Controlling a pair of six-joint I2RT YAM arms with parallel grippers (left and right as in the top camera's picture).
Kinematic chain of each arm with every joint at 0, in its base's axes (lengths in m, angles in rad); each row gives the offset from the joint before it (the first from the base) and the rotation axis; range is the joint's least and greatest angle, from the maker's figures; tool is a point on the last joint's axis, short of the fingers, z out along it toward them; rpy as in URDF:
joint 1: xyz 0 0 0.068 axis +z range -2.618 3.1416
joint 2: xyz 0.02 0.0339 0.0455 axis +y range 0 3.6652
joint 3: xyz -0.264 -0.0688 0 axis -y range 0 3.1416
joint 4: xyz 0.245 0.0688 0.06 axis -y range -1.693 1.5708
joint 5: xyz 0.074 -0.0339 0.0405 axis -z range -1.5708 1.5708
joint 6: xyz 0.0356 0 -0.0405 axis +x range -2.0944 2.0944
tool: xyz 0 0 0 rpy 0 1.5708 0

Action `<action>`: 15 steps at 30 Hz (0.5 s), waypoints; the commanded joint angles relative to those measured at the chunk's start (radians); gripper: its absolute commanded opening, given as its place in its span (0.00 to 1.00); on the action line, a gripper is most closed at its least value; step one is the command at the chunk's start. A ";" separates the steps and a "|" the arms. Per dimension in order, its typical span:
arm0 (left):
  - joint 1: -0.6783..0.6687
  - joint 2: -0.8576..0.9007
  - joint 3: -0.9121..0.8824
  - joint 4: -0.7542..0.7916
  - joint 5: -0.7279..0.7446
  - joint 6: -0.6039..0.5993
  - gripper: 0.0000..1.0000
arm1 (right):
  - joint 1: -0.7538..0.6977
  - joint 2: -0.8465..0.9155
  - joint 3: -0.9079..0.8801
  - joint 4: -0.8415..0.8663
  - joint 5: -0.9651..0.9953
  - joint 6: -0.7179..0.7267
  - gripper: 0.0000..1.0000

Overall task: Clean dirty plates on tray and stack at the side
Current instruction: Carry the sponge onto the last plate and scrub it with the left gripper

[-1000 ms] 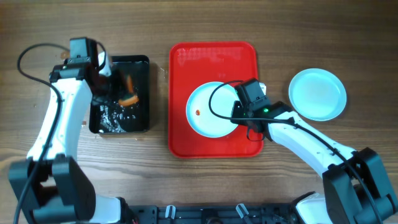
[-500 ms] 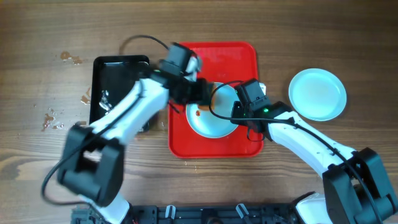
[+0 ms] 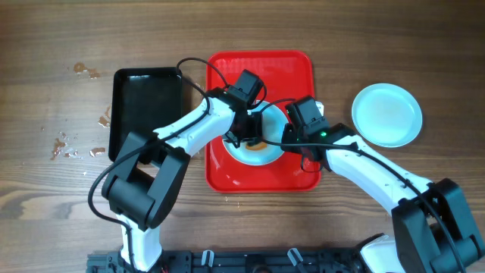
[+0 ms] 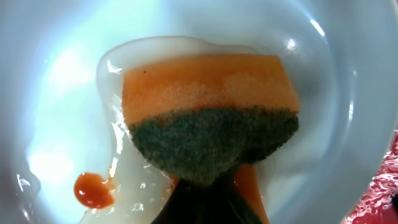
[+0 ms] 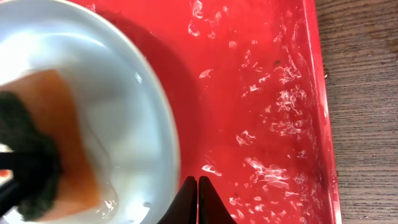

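Note:
A pale blue plate (image 3: 261, 157) lies on the red tray (image 3: 261, 64). My left gripper (image 3: 250, 136) is shut on an orange sponge with a green scouring side (image 4: 208, 118) and presses it onto this plate (image 4: 56, 74). A small red stain (image 4: 93, 190) sits on the plate beside the sponge. My right gripper (image 5: 198, 199) is shut and empty, its tips on the tray (image 5: 261, 93) just outside the plate's right rim (image 5: 155, 112); it also shows in the overhead view (image 3: 288, 142). A second plate (image 3: 386, 114) lies on the table to the right of the tray.
A black rectangular tray (image 3: 148, 114) lies left of the red tray, with no sponge in it. Water drops lie on the wood at the far left (image 3: 76, 144) and on the red tray floor (image 5: 273, 124). Both arms meet over the red tray.
My left arm has swung from the black tray to the red tray, carrying the sponge, and now presses it on the plate. The right arm has not moved.

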 commanded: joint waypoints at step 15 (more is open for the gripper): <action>0.017 0.076 -0.035 -0.051 -0.192 -0.017 0.04 | 0.002 0.050 0.019 0.202 -0.175 -0.274 0.32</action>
